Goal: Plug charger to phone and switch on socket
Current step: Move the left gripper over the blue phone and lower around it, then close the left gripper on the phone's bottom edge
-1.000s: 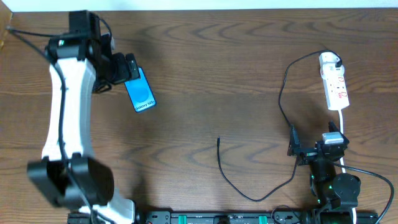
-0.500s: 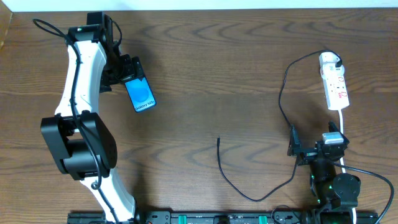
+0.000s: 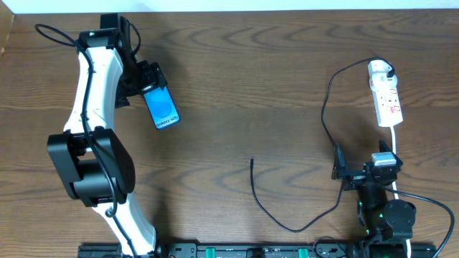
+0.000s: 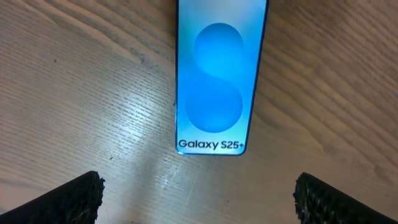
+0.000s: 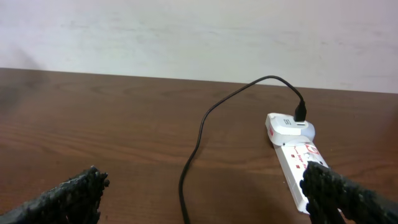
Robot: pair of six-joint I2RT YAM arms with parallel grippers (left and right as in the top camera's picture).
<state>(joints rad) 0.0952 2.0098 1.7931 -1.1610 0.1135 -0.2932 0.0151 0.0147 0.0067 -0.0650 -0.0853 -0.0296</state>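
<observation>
The phone (image 3: 162, 108) lies face up at the table's back left, its blue screen (image 4: 219, 74) lit. My left gripper (image 3: 150, 79) hangs over the phone's far end, open. In the left wrist view its fingertips (image 4: 79, 194) stand wide apart, and the left gripper (image 4: 199, 200) holds nothing. The charger (image 3: 324, 107), a thin black cable, runs from its white plug head (image 3: 381, 69) in the socket (image 3: 389, 102) round to a free tip (image 3: 252, 160) at mid-table. My right gripper (image 3: 362, 166) rests open at the front right. From the right gripper (image 5: 208, 200) I see the charger cable (image 5: 199, 130) and the socket (image 5: 297, 163) ahead.
The socket's thicker white cord (image 3: 396, 143) runs toward the right arm's base. A black rail (image 3: 244, 251) lines the front edge. A pale wall (image 5: 199, 31) stands behind the table's far edge. Bare brown wood (image 3: 244, 86) lies between phone and cable.
My left arm has swung its elbow in over the table's left side, while its gripper stays over the phone's far end. Phone, charger and right arm have not moved.
</observation>
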